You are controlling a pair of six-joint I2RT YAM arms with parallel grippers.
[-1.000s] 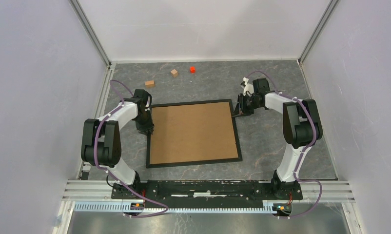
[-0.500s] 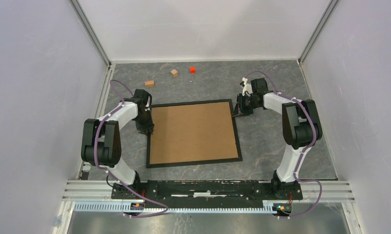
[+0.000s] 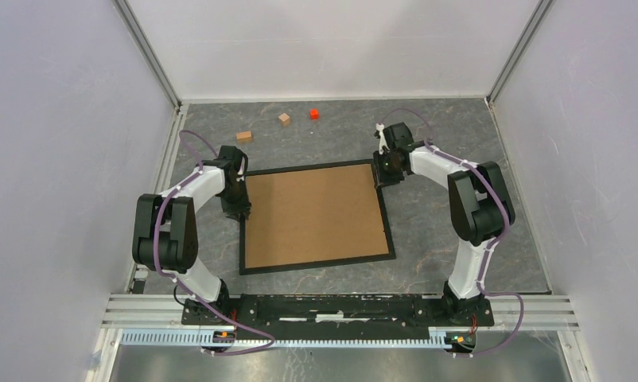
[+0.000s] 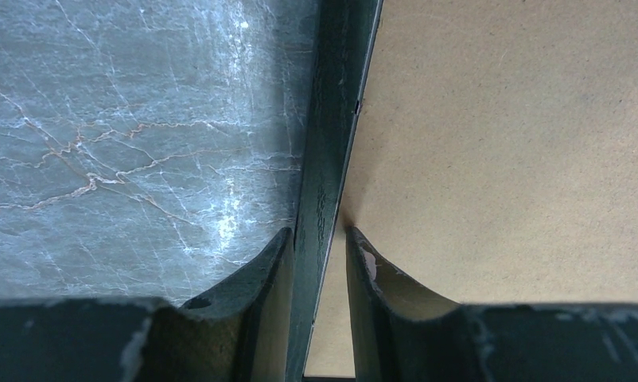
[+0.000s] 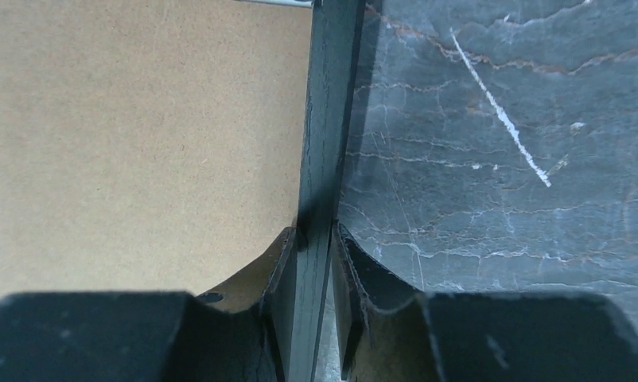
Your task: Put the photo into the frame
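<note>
The black frame (image 3: 316, 267) lies flat on the grey table, its opening filled by a brown backing board (image 3: 312, 215). The photo is hidden. My left gripper (image 3: 243, 213) straddles the frame's left rail (image 4: 332, 119). Its outer finger lies against the rail, and its inner fingertip (image 4: 355, 247) rests on the board at the rail's inner edge, left gripper (image 4: 317, 232). My right gripper (image 3: 382, 177) sits on the right rail (image 5: 328, 119) near the far corner, with its two tips against the rail's two sides, right gripper (image 5: 316, 229).
Two small wooden blocks (image 3: 244, 136) (image 3: 284, 118) and a red cube (image 3: 313, 113) lie on the table beyond the frame. White walls with metal posts enclose the table on three sides. The arm bases stand on the rail at the near edge.
My right gripper has moved left and away from me, from beside the frame's right side onto its rail near the far corner. The left gripper has stayed put, and the frame's far right corner has shifted slightly left.
</note>
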